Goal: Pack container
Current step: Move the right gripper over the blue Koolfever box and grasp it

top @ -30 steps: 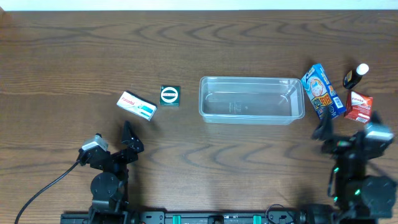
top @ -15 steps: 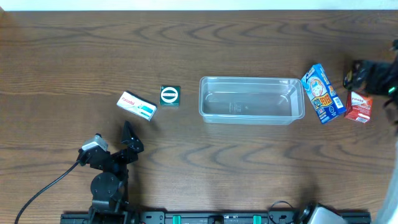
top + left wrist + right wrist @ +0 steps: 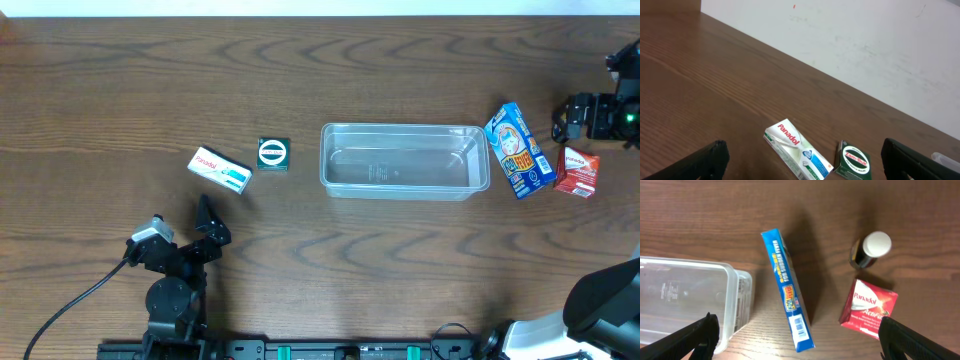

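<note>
The clear plastic container [image 3: 405,160] lies empty at mid-table, and its end shows in the right wrist view [image 3: 690,300]. A white Panadol box [image 3: 220,170] [image 3: 797,149] and a green Zam-Buk box [image 3: 273,153] [image 3: 853,160] lie to its left. My left gripper [image 3: 212,228] [image 3: 804,152] is open, raised and short of those two boxes. To the container's right are a blue carton [image 3: 519,150] [image 3: 787,295], a red Panadol box [image 3: 577,171] [image 3: 869,307] and a dark white-capped bottle [image 3: 870,250]. My right gripper [image 3: 578,118] [image 3: 800,332] hangs open above them, holding nothing.
The table's far edge meets a white wall [image 3: 850,40] behind the left boxes. A black cable [image 3: 70,300] runs from the left wrist's camera toward the front left corner. The right arm's body [image 3: 600,300] fills the front right corner.
My right arm has swung up from the front right to above the far-right items, covering the bottle in the overhead view. The left arm and every object stayed put.
</note>
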`<state>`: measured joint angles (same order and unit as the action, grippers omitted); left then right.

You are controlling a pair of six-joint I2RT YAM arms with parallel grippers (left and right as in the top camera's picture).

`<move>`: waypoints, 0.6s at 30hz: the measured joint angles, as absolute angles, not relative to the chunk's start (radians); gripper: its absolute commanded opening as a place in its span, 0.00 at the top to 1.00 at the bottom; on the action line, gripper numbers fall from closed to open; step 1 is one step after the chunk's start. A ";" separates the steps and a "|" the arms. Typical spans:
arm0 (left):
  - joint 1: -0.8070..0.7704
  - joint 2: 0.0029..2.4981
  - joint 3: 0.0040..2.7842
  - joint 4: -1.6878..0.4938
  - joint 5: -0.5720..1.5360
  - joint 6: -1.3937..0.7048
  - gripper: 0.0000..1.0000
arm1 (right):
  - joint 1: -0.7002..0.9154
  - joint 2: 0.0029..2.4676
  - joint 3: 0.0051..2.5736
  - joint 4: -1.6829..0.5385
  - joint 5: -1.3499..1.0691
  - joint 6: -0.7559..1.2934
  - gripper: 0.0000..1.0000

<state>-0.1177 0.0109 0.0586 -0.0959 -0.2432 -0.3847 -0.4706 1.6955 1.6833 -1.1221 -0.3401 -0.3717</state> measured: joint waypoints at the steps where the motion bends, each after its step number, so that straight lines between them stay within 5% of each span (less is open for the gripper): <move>1: -0.118 0.011 0.059 -0.096 -0.243 -0.385 0.02 | -0.466 1.695 1.684 -1.122 -0.343 -0.374 0.01; 13: -0.118 0.011 0.059 -0.096 -0.243 -0.385 0.02 | -0.447 1.695 1.689 -1.142 -0.381 -0.436 0.01; 18: -0.118 0.011 0.059 -0.096 -0.243 -0.385 0.02 | -0.375 1.708 1.688 -1.139 -0.341 -0.467 0.09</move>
<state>-0.1177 0.0109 0.0586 -0.0959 -0.2432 -0.3847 -0.3748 1.7077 1.6882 -1.1389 -0.3412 -0.4675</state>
